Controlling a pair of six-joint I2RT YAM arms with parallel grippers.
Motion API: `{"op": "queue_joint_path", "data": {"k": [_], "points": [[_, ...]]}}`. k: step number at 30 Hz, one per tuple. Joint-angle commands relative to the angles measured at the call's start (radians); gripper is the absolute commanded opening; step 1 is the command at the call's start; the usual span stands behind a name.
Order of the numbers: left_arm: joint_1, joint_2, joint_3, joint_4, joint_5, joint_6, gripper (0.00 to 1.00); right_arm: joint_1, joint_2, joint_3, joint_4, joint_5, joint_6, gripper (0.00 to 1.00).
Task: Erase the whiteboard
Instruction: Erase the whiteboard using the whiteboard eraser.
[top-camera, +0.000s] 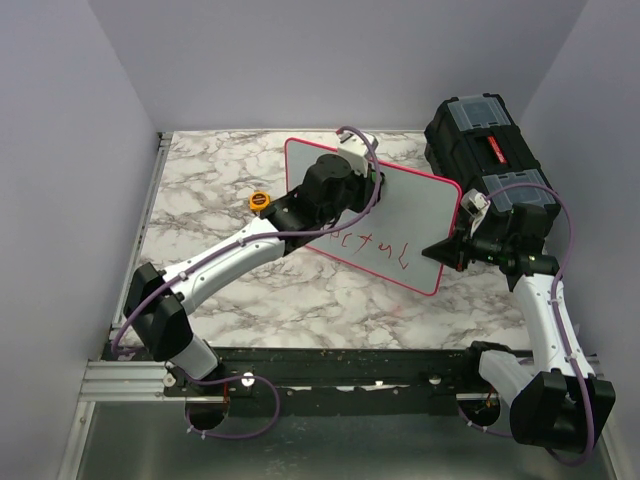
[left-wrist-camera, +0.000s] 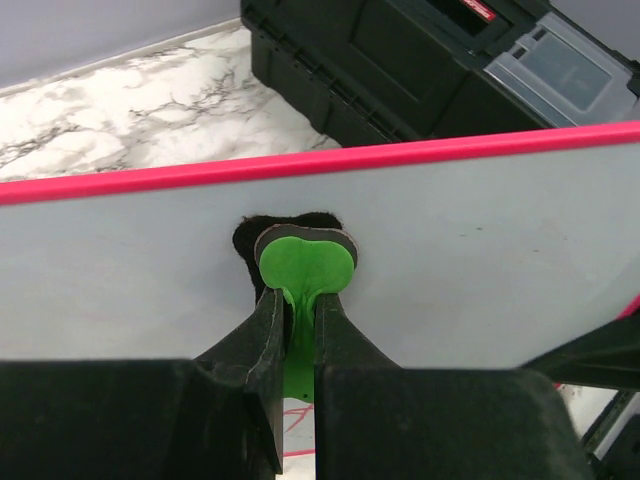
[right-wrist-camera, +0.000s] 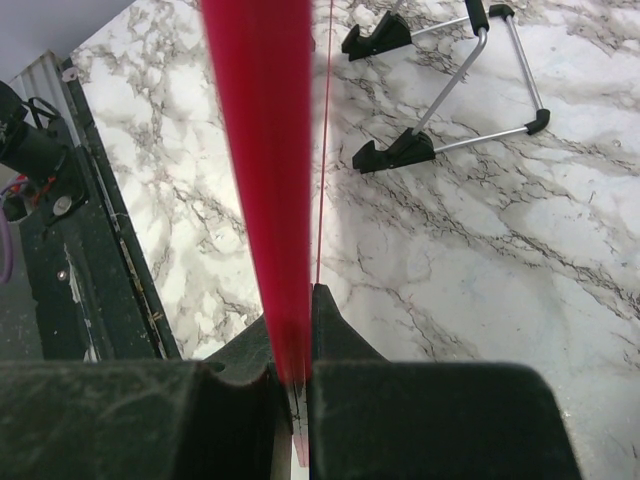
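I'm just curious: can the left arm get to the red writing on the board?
Probably yes. The left gripper, shut on the green eraser, is at the whiteboard, and nothing lies between it and the red lettering.

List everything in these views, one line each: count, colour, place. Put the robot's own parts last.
whiteboard: one, white with a pink-red rim, mid-table, red lettering near its front edge
toolbox: one, black with grey lid compartments, far right of the table
round cap-like item: one, orange-yellow, on the table left of the board
eraser: one, green with a dark pad, at the board's face
wire stand: one, silver with black feet, on the table, seen from the right wrist
table: one, white-grey marble
left tool: one, black, shut on the eraser
right tool: one, black, shut on the whiteboard's right rim
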Motion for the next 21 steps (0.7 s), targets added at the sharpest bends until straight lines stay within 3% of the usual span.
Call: {"op": "queue_joint_path", "data": {"k": [1,9,21], "points": [[-0.009,0.023,0.029,0.007,0.000,0.019,0.00,0.012,-0.035,0.020,0.029,-0.106,-0.052,0.01],[0.074,-0.014,-0.015,0.010,0.015,0.005,0.00,0.011,-0.040,0.022,0.029,-0.109,-0.051,0.01],[-0.026,0.041,0.046,0.000,0.009,0.021,0.00,0.012,-0.038,0.019,0.029,-0.106,-0.051,0.00]]}}
